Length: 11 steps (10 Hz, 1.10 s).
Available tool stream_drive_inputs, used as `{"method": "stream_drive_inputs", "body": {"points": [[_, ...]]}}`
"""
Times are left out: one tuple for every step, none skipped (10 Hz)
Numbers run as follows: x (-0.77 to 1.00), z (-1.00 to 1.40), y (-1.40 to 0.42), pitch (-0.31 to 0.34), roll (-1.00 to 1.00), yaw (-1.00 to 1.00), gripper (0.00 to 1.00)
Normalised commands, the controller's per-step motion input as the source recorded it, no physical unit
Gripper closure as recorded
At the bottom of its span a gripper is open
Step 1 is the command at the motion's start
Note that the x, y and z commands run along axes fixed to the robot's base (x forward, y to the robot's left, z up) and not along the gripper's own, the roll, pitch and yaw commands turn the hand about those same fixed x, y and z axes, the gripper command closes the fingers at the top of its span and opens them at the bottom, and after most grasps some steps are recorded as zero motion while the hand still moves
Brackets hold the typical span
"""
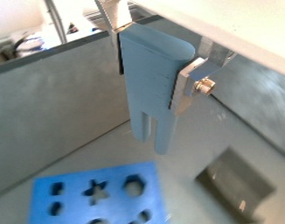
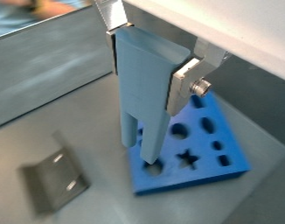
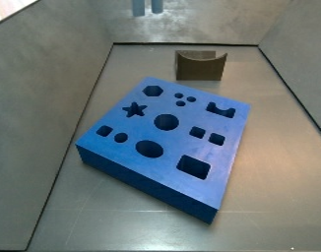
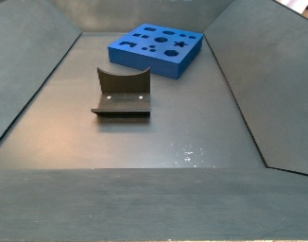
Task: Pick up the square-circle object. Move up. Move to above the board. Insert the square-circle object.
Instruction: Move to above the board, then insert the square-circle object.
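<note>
My gripper (image 1: pixel 153 66) is shut on the square-circle object (image 1: pixel 148 87), a tall light blue-grey post with a forked lower end. Both wrist views show the post (image 2: pixel 142 96) hanging upright between the silver fingers (image 2: pixel 184 83), high above the floor. The board (image 1: pixel 98 197), a bright blue slab with star, round and square holes, lies flat below, and the post touches nothing. In a side view only the post's two lower prongs (image 3: pixel 148 7) show at the top edge, beyond the board (image 3: pixel 163 133). The gripper is out of view in both side views.
The fixture (image 3: pixel 200 64), a dark bracket with a curved notch, stands on the grey floor beside the board (image 4: pixel 157 47); it also shows as fixture (image 4: pixel 123 92) and fixture (image 1: pixel 239 184). Sloping grey walls (image 3: pixel 51 69) enclose the work area.
</note>
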Motion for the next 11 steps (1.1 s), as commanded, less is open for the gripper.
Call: {"method": "stream_drive_inputs", "body": {"points": [[0.3,0.09,-1.0,0.335,-0.05,-0.62,1.0],[0.32,0.09,-1.0,0.282,-0.04,-0.39,1.0],[0.28,0.08,-0.76,0.217,-0.01,-0.18,1.0],[0.21,0.05,-0.5,0.181,0.01,-0.08,1.0],[0.17,0.04,-0.37,0.156,0.03,-0.05,1.0],[0.11,0.03,-0.2,0.12,0.05,-0.02,1.0],[0.08,-0.19,-0.19,-0.027,-0.02,-0.86,1.0],[0.0,-0.31,0.0,-0.019,0.0,-1.0,1.0],[0.0,-0.33,0.0,-0.016,0.0,-1.0,1.0],[0.0,-0.33,0.0,-0.016,0.0,-1.0,1.0],[0.0,-0.33,0.0,-0.016,0.0,-1.0,1.0]]}}
